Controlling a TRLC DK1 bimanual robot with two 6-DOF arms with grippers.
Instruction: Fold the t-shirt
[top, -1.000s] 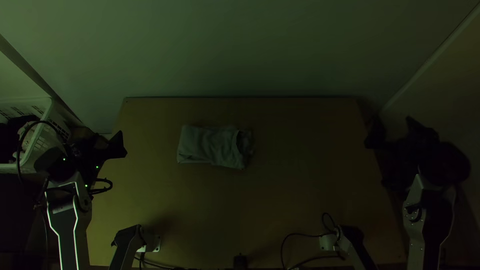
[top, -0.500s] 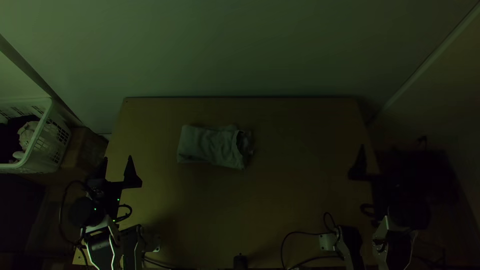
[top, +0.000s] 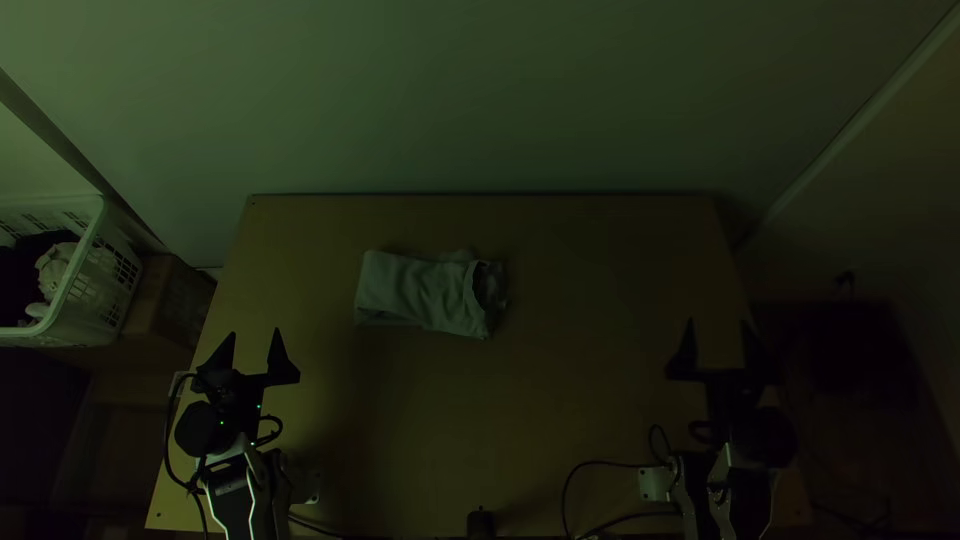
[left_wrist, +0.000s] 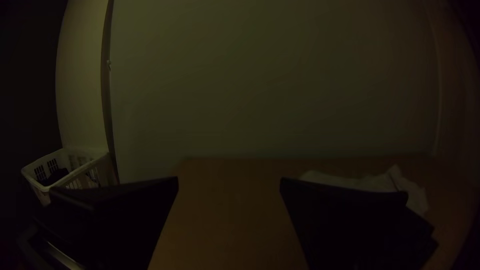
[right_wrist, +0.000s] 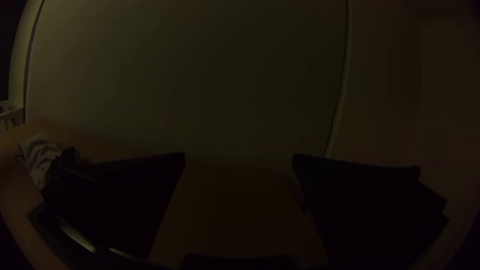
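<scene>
See the pale grey cloth t-shirt (top: 420, 292) beyond the black two-fingered left gripper (top: 254, 333) and inward of it, well apart, lying on the light wooden table (top: 580, 380). Place it likewise ahead of the black two-fingered right gripper (top: 718, 321), but farther off, toward the left arm's side. Find both grippers spread wide, holding nothing.

Read the t-shirt as a compact, roughly rectangular bundle, fairly neat at the end nearer the left gripper, rumpled and darker at the loose end (top: 491, 284) toward the right gripper. Too dim for counting layers. Judge the folding nearly finished, perhaps wanting only a little tidying.

Expect light, soft, limp handling, with hardly any stiffness, little slipperiness and no fragility. For lifting, take hold at the smoother end with the left gripper, low and deep, pinching all the layers together. Avoid pinching just the top layer, at the risk of peeling the bundle open. At the rumpled end, press or tuck gently with the right gripper rather than tugging.
</scene>
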